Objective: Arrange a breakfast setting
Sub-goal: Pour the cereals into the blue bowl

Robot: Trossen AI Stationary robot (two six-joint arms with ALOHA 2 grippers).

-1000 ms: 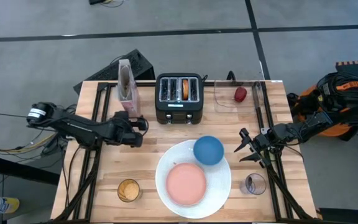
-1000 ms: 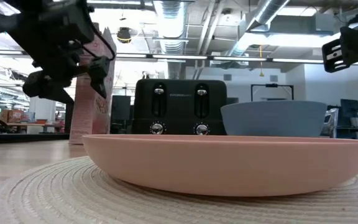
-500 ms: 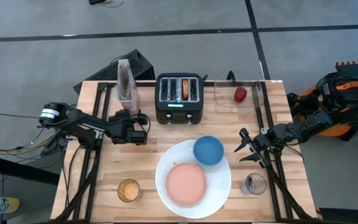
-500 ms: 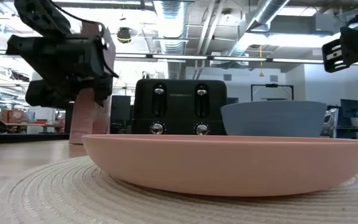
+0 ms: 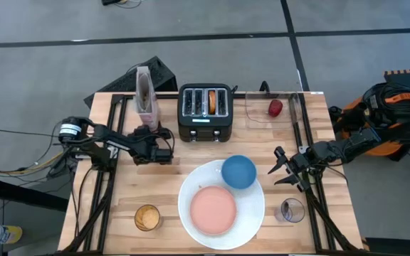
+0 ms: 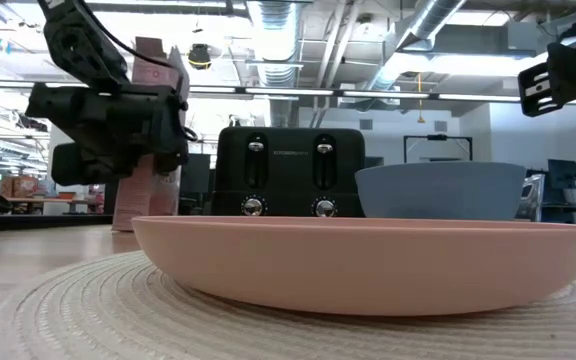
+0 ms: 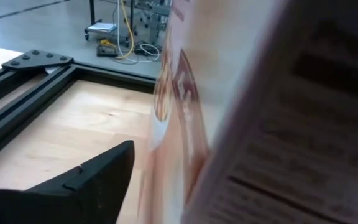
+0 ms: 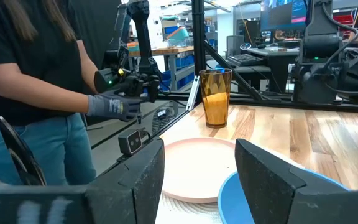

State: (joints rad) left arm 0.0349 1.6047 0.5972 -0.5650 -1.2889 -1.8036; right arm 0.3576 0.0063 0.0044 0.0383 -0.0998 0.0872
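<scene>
Overhead, I see the black toaster (image 5: 205,112) at the back middle of the wooden tabletop (image 5: 119,206), with a bagel half (image 5: 211,102) standing in one of its slots. To its left stands a pink carton (image 5: 145,97), and my left gripper (image 5: 164,148) sits low just in front of that carton; I cannot tell from here how its fingers are set. In front of the toaster lies the white plate (image 5: 251,210), carrying the pink plate (image 5: 213,210) on its near part and the blue bowl (image 5: 239,171) on its back right rim. Right of the toaster, a clear tray (image 5: 258,114) holds a red fruit (image 5: 275,107). My right gripper (image 5: 280,171) hovers right of the bowl, fingers spread with nothing between them. A glass of orange juice (image 5: 147,217) stands left of the white plate, and a clear glass (image 5: 291,210) stands right of it.

From tabletop level, the pink plate (image 6: 368,262) fills the foreground on a woven white surface, with the bowl (image 6: 439,190) and toaster (image 6: 290,172) behind. My left gripper (image 6: 118,135) hangs left of the toaster, in front of the carton (image 6: 154,140).

Through the left wrist camera, the carton (image 7: 247,112) is very close and blurred, with one dark finger (image 7: 79,186) beside it.

Through the right wrist camera, my spread fingers (image 8: 266,180) frame the pink plate (image 8: 194,168) and bowl rim (image 8: 232,199); the juice glass (image 8: 215,98) stands beyond, and a person (image 8: 36,93) in a gloved hand stands past the tabletop edge.
</scene>
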